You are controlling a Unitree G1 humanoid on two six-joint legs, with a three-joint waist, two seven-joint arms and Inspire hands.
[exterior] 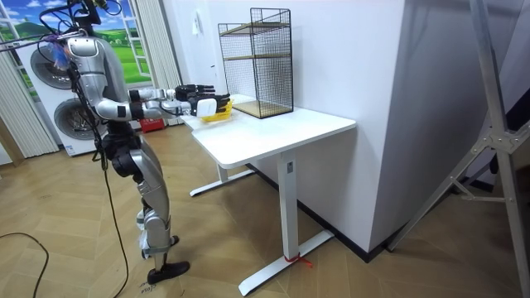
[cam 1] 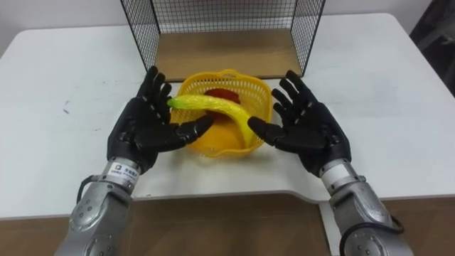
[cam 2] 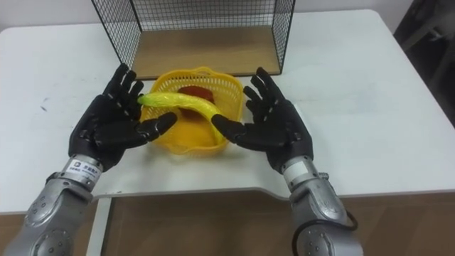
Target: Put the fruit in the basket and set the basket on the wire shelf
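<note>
Banana (cam 1: pixel 213 107) partly hides red fruit (cam 1: pixel 224 93) inside basket (cam 1: pixel 260 87).

Basket (cam 1: pixel 260 89) on table (cam 1: pixel 57 92), just before wire shelf (cam 1: pixel 220 53); banana (cam 1: pixel 213 107) in basket, over another fruit (cam 1: pixel 222 93).

Nothing written can be read: the small white label (cam 1: pixel 122 171) (dark marks on it) at the wrist of the black left hand (cam 1: pixel 146 126) is illegible.
</note>
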